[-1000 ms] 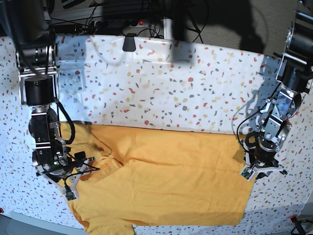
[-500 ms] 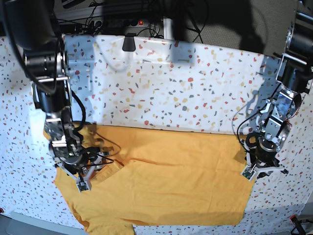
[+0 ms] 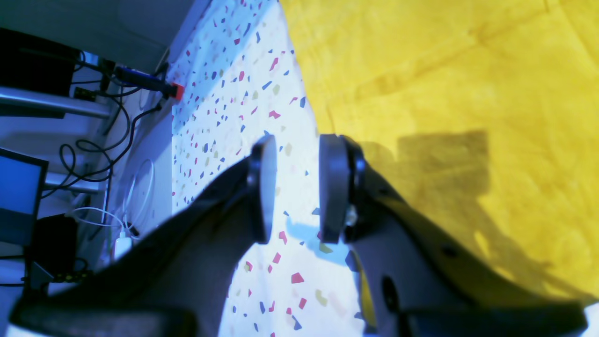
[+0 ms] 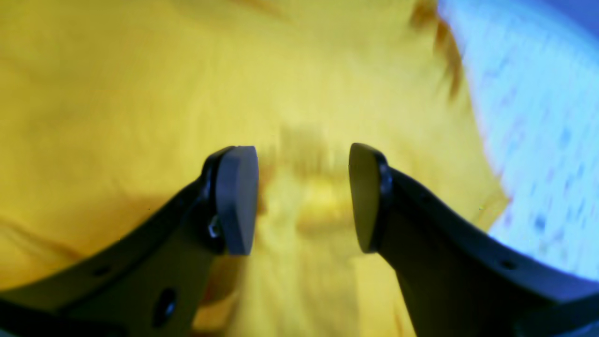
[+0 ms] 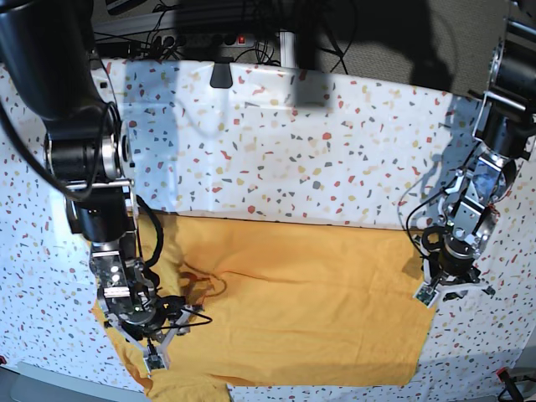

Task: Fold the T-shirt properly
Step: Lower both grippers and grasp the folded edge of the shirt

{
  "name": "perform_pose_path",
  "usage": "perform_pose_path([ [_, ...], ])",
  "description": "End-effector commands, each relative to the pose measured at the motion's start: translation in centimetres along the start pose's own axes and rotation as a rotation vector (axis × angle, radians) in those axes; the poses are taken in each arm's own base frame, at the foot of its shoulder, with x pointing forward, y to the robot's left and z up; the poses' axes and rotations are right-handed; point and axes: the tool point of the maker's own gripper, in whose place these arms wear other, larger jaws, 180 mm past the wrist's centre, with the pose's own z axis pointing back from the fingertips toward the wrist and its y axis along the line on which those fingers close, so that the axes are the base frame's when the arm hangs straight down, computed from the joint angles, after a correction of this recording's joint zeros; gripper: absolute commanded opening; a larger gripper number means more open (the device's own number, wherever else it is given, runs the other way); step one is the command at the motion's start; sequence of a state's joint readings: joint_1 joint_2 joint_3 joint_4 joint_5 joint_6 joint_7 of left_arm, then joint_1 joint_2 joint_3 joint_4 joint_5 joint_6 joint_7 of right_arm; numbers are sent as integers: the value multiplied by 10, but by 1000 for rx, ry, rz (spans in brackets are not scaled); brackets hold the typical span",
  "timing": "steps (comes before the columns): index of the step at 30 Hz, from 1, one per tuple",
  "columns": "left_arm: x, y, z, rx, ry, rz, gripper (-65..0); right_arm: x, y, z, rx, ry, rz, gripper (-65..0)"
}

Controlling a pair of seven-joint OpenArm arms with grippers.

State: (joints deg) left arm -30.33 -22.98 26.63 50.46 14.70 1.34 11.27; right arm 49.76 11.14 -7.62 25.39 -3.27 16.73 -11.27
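A large plain orange-yellow cotton T-shirt (image 5: pixel 285 310) lies spread across the near half of the tabletop, on a white tablecloth speckled with red, grey and yellow terrazzo flecks (image 5: pixel 276 142); its far edge runs roughly across the middle of the tabletop and its near edge lies close to the front edge. In the base view the fabric is mostly flat, with a bunched, creased patch toward that view's left side and a flap hanging past the front edge at the near-left corner. The right end effector (image 5: pixel 155 339) is low over that creased left part of the shirt; in the right wrist view its two dark fingers (image 4: pixel 236 199) stand moderately apart, with only blurred yellow cloth showing between and beneath them and nothing gripped. The left end effector (image 5: pixel 448 285) sits at the shirt's side edge on the base view's right; in the left wrist view its dark pads (image 3: pixel 334 187) are set at a narrow gap over the bare speckled cloth just beside the shirt's edge, with nothing between them. Dark cables (image 5: pixel 201 33) run behind the tabletop's far edge.
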Motion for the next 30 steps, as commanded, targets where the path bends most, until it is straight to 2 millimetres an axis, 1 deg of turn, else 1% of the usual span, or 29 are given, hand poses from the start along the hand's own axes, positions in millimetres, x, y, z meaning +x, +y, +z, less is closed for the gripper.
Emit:
perform_pose_path([
  [1,16,26,-2,57,-38,6,-497,29,-11,3,-24,-54,-2,-354],
  [3,16,25,-2,52,-38,29,-497,16,-4,3,-6,-17,5,-354],
  [6,14,23,-3,42,-31,80,-497,1,5,6,20,0,23,-354],
  [9,11,21,-3,27,-12,154,-497,-17,4,10,16,7,30,-354],
  [12,12,18,-3,13,-16,249,-497,-36,-5,14,10,11,6,-354],
  [15,18,25,-2,44,-59,453,-497,-52,-20,18,-3,10,-36,-354],
  [17,23,23,-2,28,-82,582,-497,-62,-31,21,-17,-2,-43,-354],
  [19,27,12,-3,-8,-84,641,-497,-75,-38,24,-29,15,-36,-354],
  [22,37,-17,-5,-106,-98,657,-497,-95,-43,28,-36,48,-30,-354],
  [24,40,-37,-6,-154,-104,673,-497,-106,-39,29,-31,66,-30,-354],
  [27,35,-66,-9,-187,-63,701,-497,-124,-32,30,-19,99,-31,-354],
  [28,33,-73,-9,-194,-49,707,-497,-133,-30,32,-16,125,-28,-354],
  [30,30,-78,-9,-199,-38,703,-497,-150,-27,34,-11,174,-28,-354],
])
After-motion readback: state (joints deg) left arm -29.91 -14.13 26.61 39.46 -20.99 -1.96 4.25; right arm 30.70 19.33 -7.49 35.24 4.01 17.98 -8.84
